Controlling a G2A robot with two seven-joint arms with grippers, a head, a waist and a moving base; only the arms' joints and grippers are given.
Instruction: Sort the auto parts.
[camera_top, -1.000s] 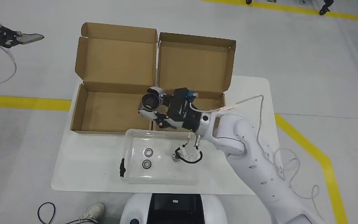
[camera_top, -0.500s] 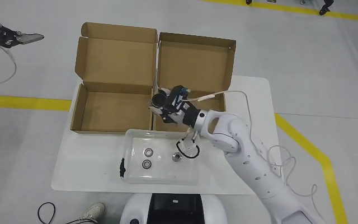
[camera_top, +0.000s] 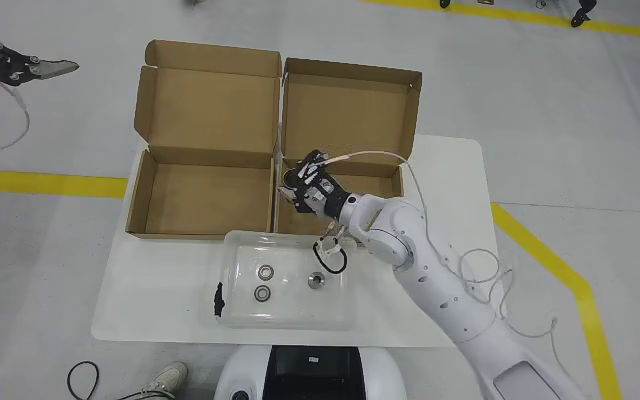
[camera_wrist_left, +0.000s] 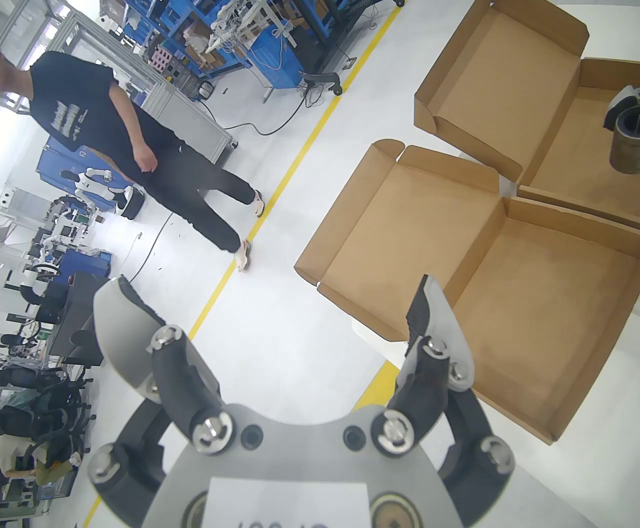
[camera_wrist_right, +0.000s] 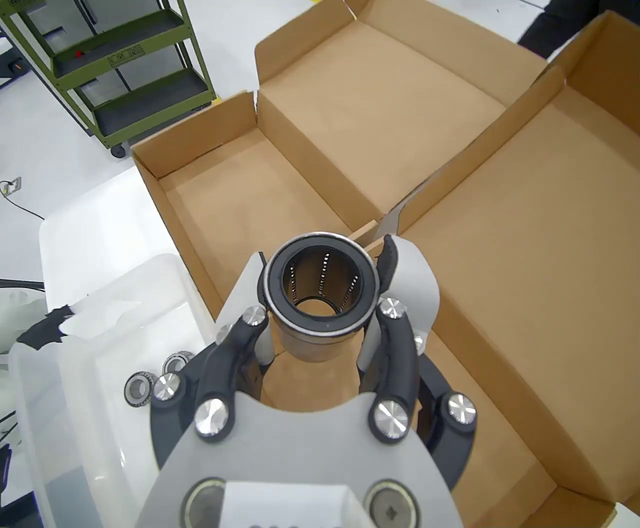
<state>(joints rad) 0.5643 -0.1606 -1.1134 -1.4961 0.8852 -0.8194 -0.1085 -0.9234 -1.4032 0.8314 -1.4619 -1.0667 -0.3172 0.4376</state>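
The right claw (camera_wrist_right: 325, 270) is clamped on a cylindrical bearing (camera_wrist_right: 315, 345). It holds the bearing over the right box (camera_top: 380, 185), just beside the wall shared with the left box (camera_top: 200, 195). Most of that box's bottom spreads toward its right-hand wall. The clear bin (camera_top: 232, 245) sits near on the tabletop (camera_top: 450, 170). The left claw (camera_wrist_left: 272, 300), jaws spread wide, hangs beyond the tabletop's left edge.

Right gripper (camera_wrist_right: 325, 280) clamped tight, left gripper (camera_wrist_left: 272, 295) spread wide.
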